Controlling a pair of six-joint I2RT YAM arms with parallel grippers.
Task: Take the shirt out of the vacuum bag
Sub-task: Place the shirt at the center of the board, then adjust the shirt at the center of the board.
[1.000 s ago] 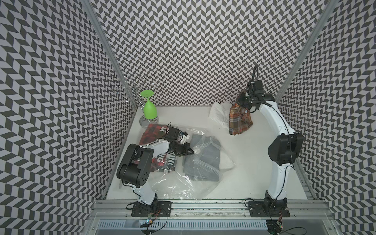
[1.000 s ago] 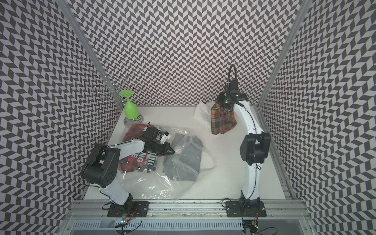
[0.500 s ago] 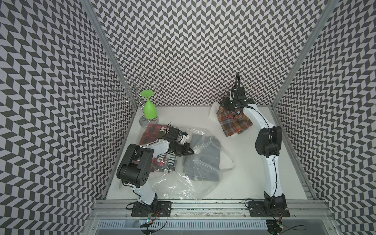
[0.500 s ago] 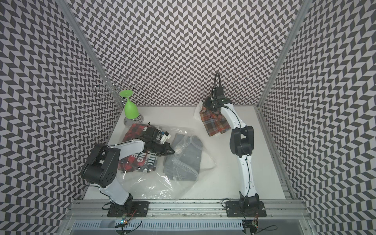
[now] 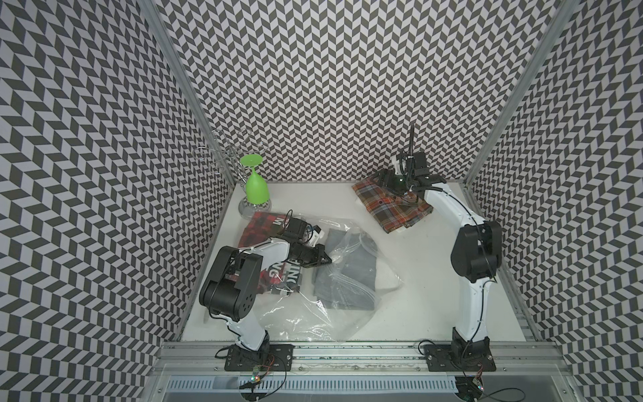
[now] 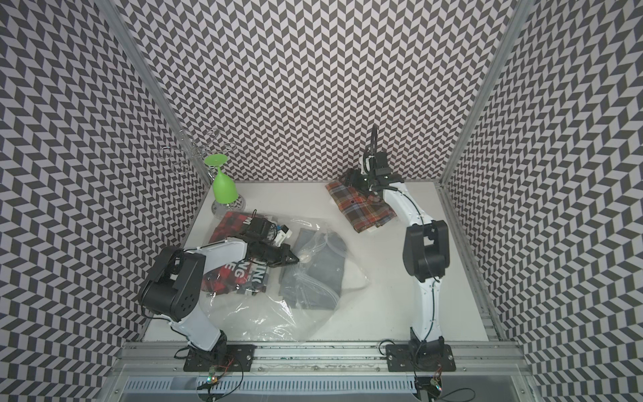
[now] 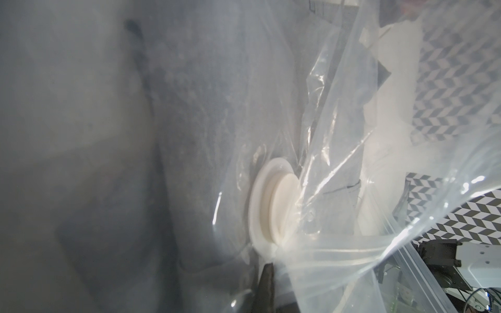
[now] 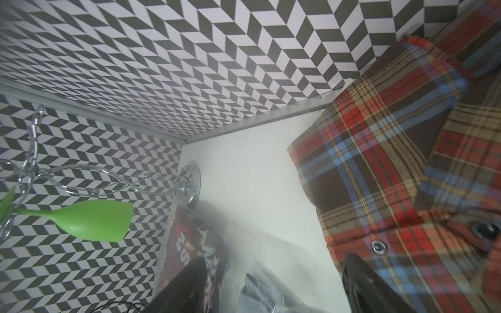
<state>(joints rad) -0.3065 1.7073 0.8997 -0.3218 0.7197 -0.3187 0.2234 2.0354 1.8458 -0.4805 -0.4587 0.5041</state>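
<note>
**At the far right corner: shirt out, lying loose under open jaws**

Far right on the counter (image 5: 417, 278), the right end effector (image 8: 275, 258) hangs low with its jaws wide apart and nothing between them. It sits over the far edge of the shirt (image 5: 389, 205), and most of the plaid cloth lies nearer than it. One dark fingertip overlaps the buttoned edge in the right wrist view. Whether it touches the cloth I cannot tell.

The shirt lies in a loose fold over a white, crumpled thing on the counter, well apart from the vacuum bag (image 5: 313, 313). It looks light, soft and limp, so it should sag from whatever point is pinched and not slide much on the counter. A doubled edge would gather several layers and probably carry best. The buttons look like poor places to pinch.

Left and nearer, the left end effector (image 5: 327, 259) is closed tight on a pinch of the bag's film, right beside the white valve (image 7: 271, 200). The bag is thin and crinkly and looks slick, sprawled over the near-left of the counter. A grey garment (image 5: 351, 275) is inside it. A red-and-black garment (image 5: 261, 222) lies at its far-left edge, but I cannot tell if it is in the film or under it. With the plaid shirt clear of the bag, that piece looks done.
</note>
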